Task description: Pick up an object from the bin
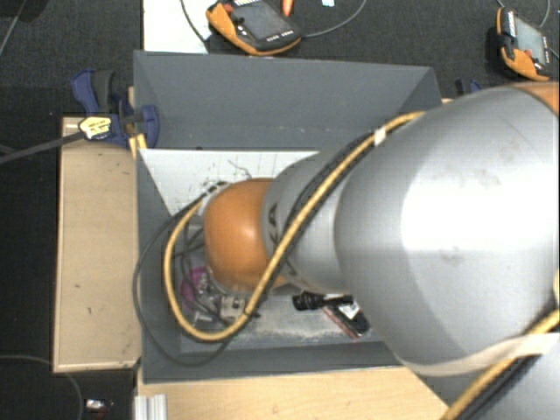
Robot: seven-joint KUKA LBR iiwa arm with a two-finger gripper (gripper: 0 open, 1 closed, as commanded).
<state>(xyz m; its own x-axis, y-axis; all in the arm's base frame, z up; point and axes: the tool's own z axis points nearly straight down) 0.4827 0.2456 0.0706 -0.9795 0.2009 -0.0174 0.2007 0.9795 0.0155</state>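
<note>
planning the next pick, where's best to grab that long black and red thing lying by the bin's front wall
Probably take the black and red thing across its narrow width, near its visible middle, coming straight down: it lies flat and long on the bin floor, its right end under the arm.

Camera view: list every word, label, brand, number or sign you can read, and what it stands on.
No text can be read.
Orange and black device above the bin: pale marks on its face, too blurred to read.
Dark flat thing on the bin floor: a white patch, too small to read.
</note>
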